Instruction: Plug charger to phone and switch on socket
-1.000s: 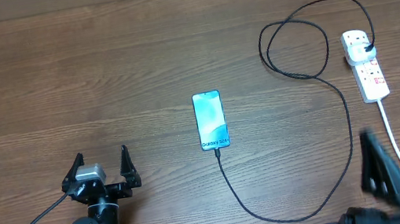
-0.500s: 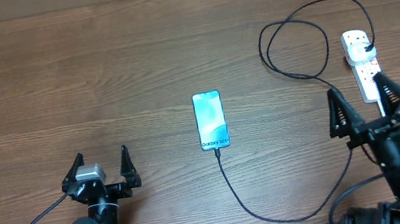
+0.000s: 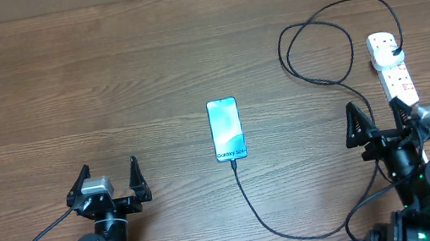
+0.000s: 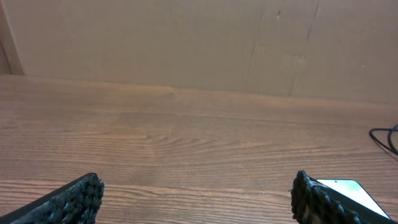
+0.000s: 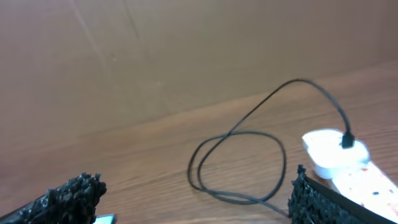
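worktop (image 3: pixel 105 68): mid-brown, streaky darker wood grain | phone (image 3: pixel 227 129): light blue-teal screen, dark lettering, dark rim | charger (image 3: pixel 352 47): black cable, black plug | socket (image 3: pixel 396 76): white, small red marks | left claw (image 3: pixel 108 167), right claw (image 3: pixel 376 109): black, pebbly black pads (image 4: pixel 74 196) | back wall (image 4: pixel 186 37): plain tan-brown

You have a brown wood-grain table (image 3: pixel 105 68) filling the overhead frame, with a plain tan board wall (image 4: pixel 186 43) across the upper part of both wrist views, evenly lit.
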`<control>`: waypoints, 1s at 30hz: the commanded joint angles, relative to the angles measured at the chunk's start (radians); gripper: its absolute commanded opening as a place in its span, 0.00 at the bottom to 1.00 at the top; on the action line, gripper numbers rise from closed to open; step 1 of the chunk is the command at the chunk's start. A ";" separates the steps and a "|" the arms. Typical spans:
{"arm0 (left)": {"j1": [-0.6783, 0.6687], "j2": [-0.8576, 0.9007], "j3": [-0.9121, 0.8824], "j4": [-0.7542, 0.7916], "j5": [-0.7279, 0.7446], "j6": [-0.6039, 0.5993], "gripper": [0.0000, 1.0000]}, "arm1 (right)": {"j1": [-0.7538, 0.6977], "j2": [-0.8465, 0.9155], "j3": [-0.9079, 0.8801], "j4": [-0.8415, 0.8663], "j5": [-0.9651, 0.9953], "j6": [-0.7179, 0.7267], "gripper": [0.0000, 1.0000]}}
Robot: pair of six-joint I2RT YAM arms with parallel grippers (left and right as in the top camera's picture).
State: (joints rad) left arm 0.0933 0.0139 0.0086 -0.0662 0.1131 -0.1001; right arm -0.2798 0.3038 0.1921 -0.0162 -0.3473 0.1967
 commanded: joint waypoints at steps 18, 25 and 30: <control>0.005 -0.002 -0.003 -0.002 0.010 0.018 1.00 | 0.004 -0.006 -0.184 0.025 0.069 0.065 1.00; 0.005 -0.002 -0.003 -0.002 0.010 0.018 0.99 | 0.004 -0.005 -0.184 -0.042 0.070 0.065 1.00; 0.005 -0.002 -0.003 -0.002 0.010 0.018 1.00 | 0.004 -0.005 -0.184 -0.042 0.070 0.065 1.00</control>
State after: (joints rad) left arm 0.0933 0.0139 0.0086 -0.0662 0.1131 -0.1001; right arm -0.2798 0.3038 0.0185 -0.0616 -0.2874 0.2577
